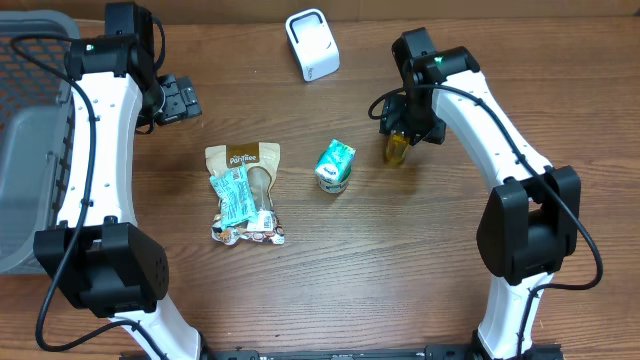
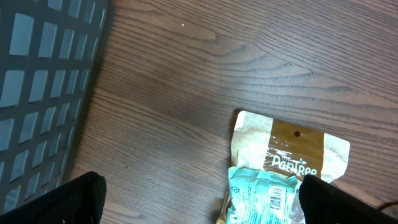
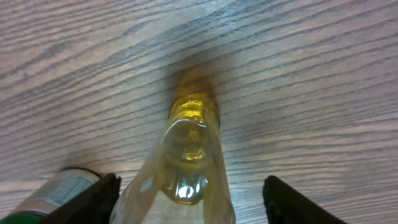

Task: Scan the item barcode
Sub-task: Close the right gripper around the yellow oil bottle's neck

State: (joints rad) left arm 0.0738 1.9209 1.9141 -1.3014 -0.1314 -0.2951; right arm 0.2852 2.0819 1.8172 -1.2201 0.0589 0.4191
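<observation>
**Right claw straddling the yellow bottle, no clamp yet**

- My right claw sits over the yellow bottle on the right half of the counter.
- In the wrist view the fingers are spread and the bottle lies between them. There's a visible gap on the far side, and the near side is close. I see no pinch.
- The bottle is clear plastic with yellow liquid, cap end pointing up toward my wrist camera. It is upright.
- The green-and-white container is just left of the bottle, not touching it. Its edge shows in the corner of my right wrist view.
- The white barcode scanner is at the back of the counter, well apart from the bottle.
- My left claw is at back left near the grey basket, spread wide and holding nothing.
- My left wrist camera looks down on the PanTree snack pouch with a teal wrapped bar lying on top of it. The printed barcode on the bar faces up.
- The pouch is mid-counter, left of the green-and-white container.
</observation>
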